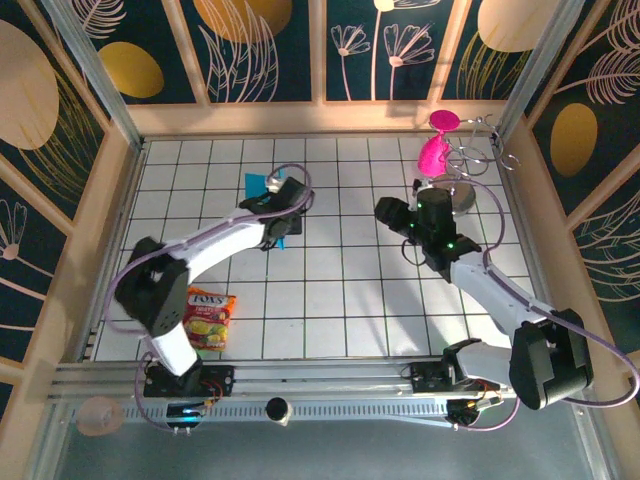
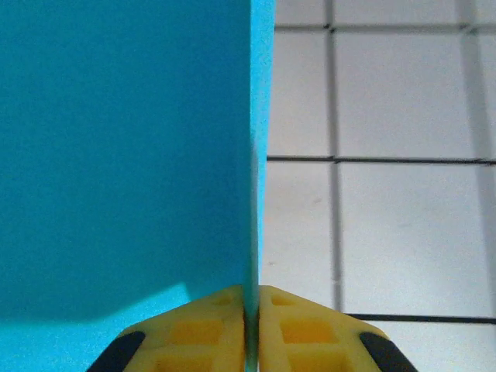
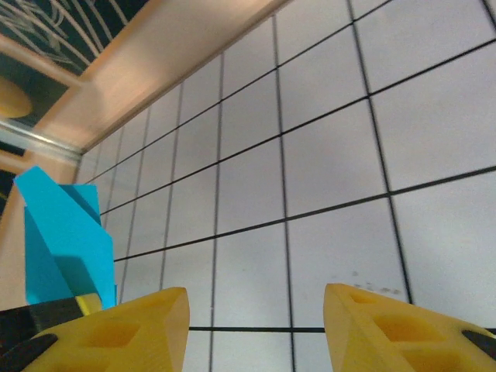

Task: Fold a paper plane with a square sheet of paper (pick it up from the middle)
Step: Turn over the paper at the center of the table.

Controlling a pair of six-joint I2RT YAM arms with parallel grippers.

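Our left fingers pinch the blue paper. Our right fingers are open, empty. A hard tug could rip it.

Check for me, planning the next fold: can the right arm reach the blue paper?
Probably yes: right gripper open, only bare tiles between it and the paper pinched in the left gripper.
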